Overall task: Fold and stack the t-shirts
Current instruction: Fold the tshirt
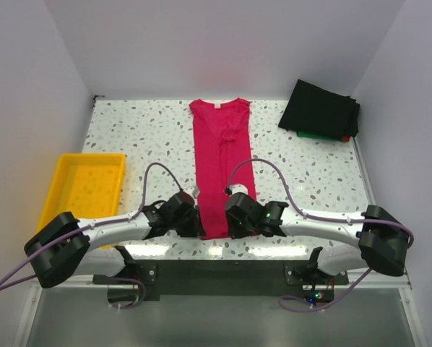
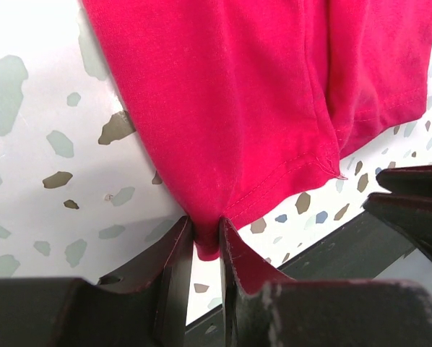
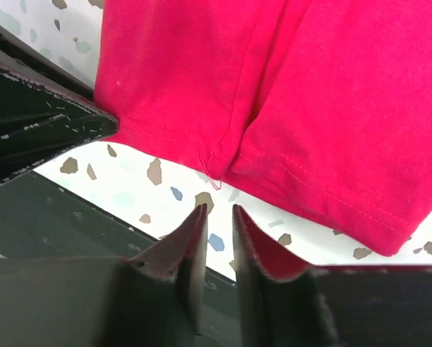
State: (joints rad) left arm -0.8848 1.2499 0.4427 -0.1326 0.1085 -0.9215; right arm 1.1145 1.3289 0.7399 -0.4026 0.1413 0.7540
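Left wrist view: left end effector (image 2: pixel 205 242) pinches the near hem corner of the pink shirt (image 2: pixel 259 108), cloth caught between its fingers. Right end effector (image 3: pixel 216 217) sits just short of the hem ahead of it, fingers nearly pressed together, apparently gripping nothing, though the view is tight. Shirt lies narrow-folded on the tabletop (image 1: pixel 129 134), stretching away from both. Cloth judged light, limp, non-fragile; hem corners are the sound hold.

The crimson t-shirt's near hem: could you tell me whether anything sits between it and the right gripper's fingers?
Nothing visible does. The right gripper sits just short of the crimson t-shirt, with only bare table between; the left gripper already pinches its hem.
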